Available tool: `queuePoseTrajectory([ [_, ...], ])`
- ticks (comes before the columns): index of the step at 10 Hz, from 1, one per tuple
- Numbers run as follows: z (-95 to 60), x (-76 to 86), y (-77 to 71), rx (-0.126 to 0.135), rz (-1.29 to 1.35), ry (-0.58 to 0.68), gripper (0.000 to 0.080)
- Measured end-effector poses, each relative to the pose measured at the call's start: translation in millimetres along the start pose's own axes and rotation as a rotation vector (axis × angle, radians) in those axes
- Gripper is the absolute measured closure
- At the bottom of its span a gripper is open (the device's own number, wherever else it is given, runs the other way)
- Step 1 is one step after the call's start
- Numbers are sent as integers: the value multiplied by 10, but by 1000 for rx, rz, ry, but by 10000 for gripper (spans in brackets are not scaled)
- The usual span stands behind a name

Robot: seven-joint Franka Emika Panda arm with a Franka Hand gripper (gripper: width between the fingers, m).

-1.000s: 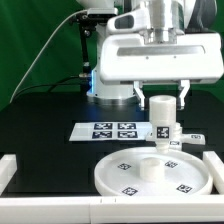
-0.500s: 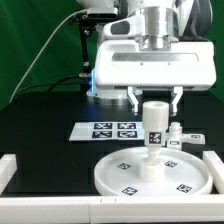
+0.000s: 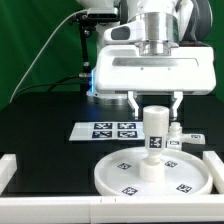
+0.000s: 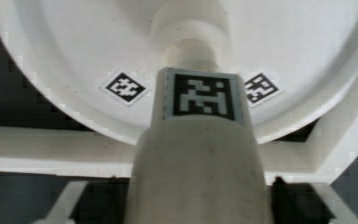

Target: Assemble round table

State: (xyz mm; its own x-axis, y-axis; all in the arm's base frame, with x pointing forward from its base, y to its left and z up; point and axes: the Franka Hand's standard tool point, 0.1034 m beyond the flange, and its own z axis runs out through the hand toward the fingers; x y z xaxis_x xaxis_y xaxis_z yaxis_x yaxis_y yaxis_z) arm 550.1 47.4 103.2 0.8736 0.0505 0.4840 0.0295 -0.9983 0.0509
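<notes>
White smooth plastic throughout. Your post [image 3: 155,128], a short thick cylinder bearing a square tag, stands upright between the fingers of the gripper [image 3: 157,106], which clamps its upper end. Its lower end meets the raised hub [image 3: 150,170] of the rimmed round disc [image 3: 110,175]; you cannot tell whether it is seated. The marker board [image 3: 108,129] lies just behind the disc. A white wall [image 3: 10,165] borders the black tabletop [image 3: 50,110] at the exterior view's left.
</notes>
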Motion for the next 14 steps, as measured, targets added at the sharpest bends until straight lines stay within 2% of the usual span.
queuePoseTrajectory([
  [3,32,25,0,-10,-10,54,396],
  [10,2,2,109,-13,2,23,396],
  [14,47,-5,63,-12,-6,27,396],
])
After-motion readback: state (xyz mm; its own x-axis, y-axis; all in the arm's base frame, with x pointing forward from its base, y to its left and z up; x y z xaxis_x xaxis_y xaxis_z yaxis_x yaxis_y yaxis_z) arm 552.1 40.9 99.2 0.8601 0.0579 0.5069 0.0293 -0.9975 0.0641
